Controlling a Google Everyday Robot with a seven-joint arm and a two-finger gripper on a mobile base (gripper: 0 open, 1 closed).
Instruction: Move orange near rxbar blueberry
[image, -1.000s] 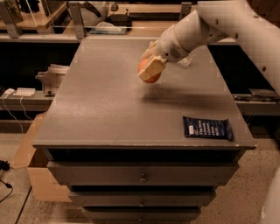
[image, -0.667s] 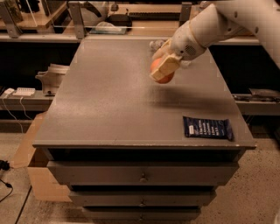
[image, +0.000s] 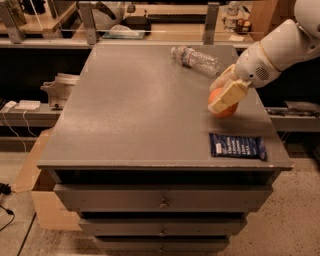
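The orange (image: 224, 111) is a round orange fruit held between the pale fingers of my gripper (image: 223, 95), low over the right side of the grey cabinet top (image: 135, 110). The gripper is shut on it and the near finger (image: 227, 95) covers most of its front. The rxbar blueberry (image: 237, 146), a flat dark navy wrapper with white print, lies flat near the front right corner, just below and slightly right of the orange, with a small gap between them.
A clear plastic water bottle (image: 196, 59) lies on its side at the back right of the top. Shelves with clutter stand behind. A cardboard box (image: 35, 190) sits on the floor at the left. Drawers (image: 162, 202) face front.
My gripper has carried the orange to the right and down toward the front right, ending close above the navy wrapper. The water bottle, hidden by the arm before, now shows.
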